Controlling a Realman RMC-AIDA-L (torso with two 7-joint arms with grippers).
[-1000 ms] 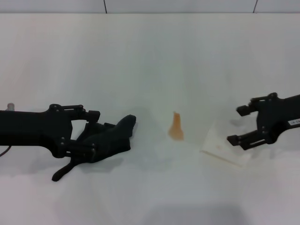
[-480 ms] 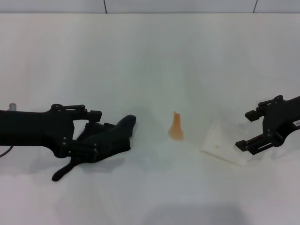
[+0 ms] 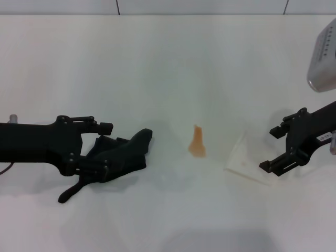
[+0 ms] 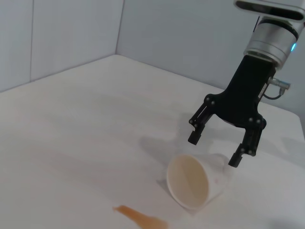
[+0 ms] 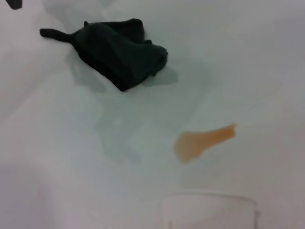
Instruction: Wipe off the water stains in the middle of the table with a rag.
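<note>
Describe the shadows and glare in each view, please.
Head view: even light, no glare on the white table; faint shadow under the dark green-black cloth rag and left gripper. Left wrist view: right gripper throws a soft grey shadow near the tipped white paper cup. Right wrist view: soft shadow beside the rag; orange liquid stain casts none.

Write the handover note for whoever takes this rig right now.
Left gripper: low over the table, its fingers at the near end of the rag; it is open, not gripping the rag.
Right gripper: open, above the tipped paper cup, holding nothing.
Orange stain: untouched, between rag and cup.
Done: nothing wiped.
Left: secure the rag, drag it over the stain.
</note>
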